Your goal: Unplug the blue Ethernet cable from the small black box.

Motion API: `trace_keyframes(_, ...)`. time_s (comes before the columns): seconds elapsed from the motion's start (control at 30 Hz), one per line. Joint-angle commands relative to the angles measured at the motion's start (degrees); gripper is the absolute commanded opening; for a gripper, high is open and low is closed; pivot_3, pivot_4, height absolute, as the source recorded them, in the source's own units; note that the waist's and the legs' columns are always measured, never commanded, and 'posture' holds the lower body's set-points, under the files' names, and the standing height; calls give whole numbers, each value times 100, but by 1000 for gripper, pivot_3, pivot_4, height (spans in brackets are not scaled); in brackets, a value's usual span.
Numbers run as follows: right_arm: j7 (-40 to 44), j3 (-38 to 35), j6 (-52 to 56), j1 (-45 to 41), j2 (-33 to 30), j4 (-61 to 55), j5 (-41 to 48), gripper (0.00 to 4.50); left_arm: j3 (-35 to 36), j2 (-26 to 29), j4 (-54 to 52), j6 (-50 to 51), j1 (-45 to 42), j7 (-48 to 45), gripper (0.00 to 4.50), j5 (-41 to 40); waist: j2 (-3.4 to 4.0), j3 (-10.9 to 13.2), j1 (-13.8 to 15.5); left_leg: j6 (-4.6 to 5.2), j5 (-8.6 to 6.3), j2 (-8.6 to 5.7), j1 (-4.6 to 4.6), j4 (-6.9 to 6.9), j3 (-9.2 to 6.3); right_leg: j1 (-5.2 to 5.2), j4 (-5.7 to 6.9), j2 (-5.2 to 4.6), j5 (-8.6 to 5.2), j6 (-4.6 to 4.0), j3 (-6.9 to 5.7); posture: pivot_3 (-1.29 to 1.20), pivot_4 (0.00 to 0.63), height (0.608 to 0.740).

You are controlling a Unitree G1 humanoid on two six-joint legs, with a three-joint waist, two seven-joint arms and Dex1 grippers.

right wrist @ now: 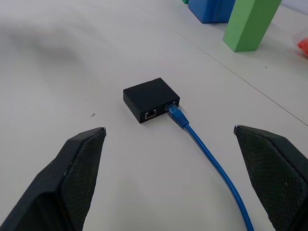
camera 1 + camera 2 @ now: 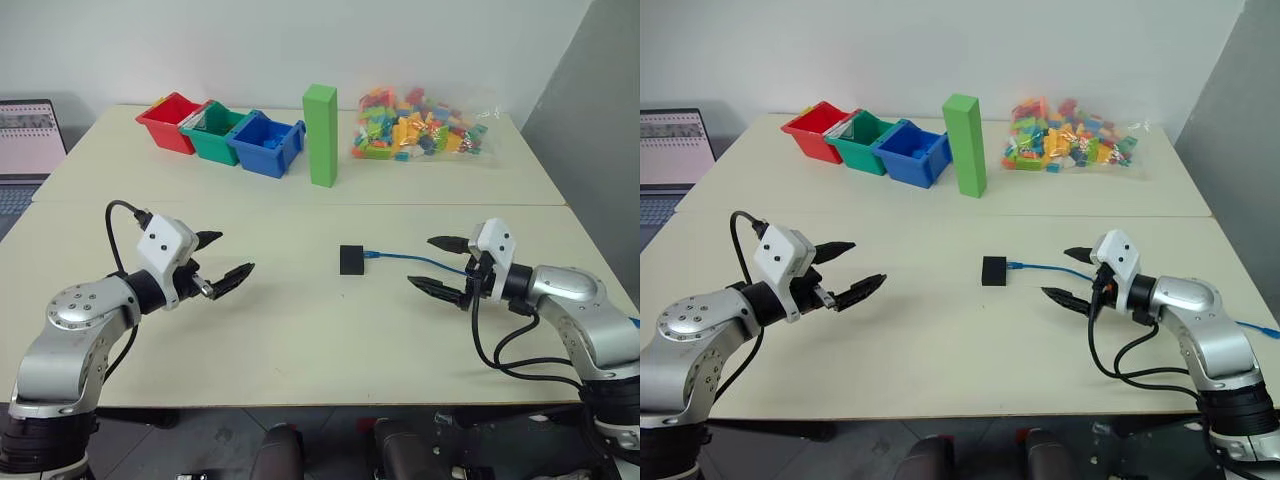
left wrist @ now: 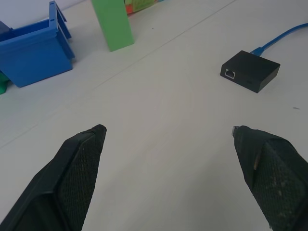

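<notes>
The small black box (image 2: 351,259) lies flat near the middle of the cream table (image 2: 300,340). The blue Ethernet cable (image 2: 415,261) is plugged into the box's right side and runs off to the right, under my right arm. In the right wrist view the box (image 1: 150,100) shows an empty port beside the blue plug (image 1: 176,113). My left gripper (image 2: 226,259) hovers open to the left of the box, well apart from it. My right gripper (image 2: 440,265) is open to the right of the box, above the cable, holding nothing.
At the back of the table stand a red bin (image 2: 168,122), a green bin (image 2: 213,133) and a blue bin (image 2: 266,143), a tall green block (image 2: 321,135), and a clear bag of coloured bricks (image 2: 420,125). A laptop (image 2: 25,140) sits at the far left.
</notes>
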Motion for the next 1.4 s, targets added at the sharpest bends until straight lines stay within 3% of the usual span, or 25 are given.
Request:
trace_keyframes(0.03,5,-179,-9,-88,-47,-106,92,4500,103,13,-298,44,-47,-11,4476,-173,0,0,2,0,0,0,0,0,0,0,0,0,0,0,0,0,150,740)
trace_keyframes(0.4,22,-36,-86,-114,-39,53,-63,4500,10,60,-375,35,119,11,4476,-49,0,0,7,0,0,0,0,1,0,0,0,0,0,0,0,0,150,740)
trace_keyframes(0.57,-126,228,-38,-578,284,547,-227,4500,-102,52,-438,148,141,-48,4476,-119,0,0,-27,0,0,0,1,2,1,0,2,0,0,0,1,0,150,740)
trace_keyframes(0.8,-154,1213,-720,-1807,992,2674,-1284,4500,-408,58,-573,452,75,-201,4476,-298,0,0,-68,0,0,-1,0,2,1,-1,4,1,14,-25,0,0,150,740)
trace_keyframes(1.03,115,1649,-1544,-3002,1503,5029,-1969,4500,-701,117,-696,266,138,-616,4476,-304,3,2,-83,0,0,-3,-2,1,3,-5,4,-1,18,-31,-1,0,150,740)
trace_keyframes(1.13,417,1749,-1857,-3297,1567,5610,-2148,3990,-750,104,-794,183,249,-809,4500,-380,3,2,-88,-1,0,-2,-2,0,3,-5,4,-2,18,-31,0,0,150,740)
trace_keyframes(1.23,903,1811,-2053,-3428,1567,5791,-2211,3132,-752,84,-789,203,277,-853,4500,-412,3,2,-81,0,0,-2,-1,1,0,-3,6,-2,18,-31,-2,0,150,740)
trace_keyframes(1.4,907,1777,-2309,-3486,1669,5890,-2375,1798,-806,27,-634,102,253,-905,4500,-339,4,2,-89,0,0,-1,0,1,-1,-2,7,-2,18,-31,-3,0,150,740)
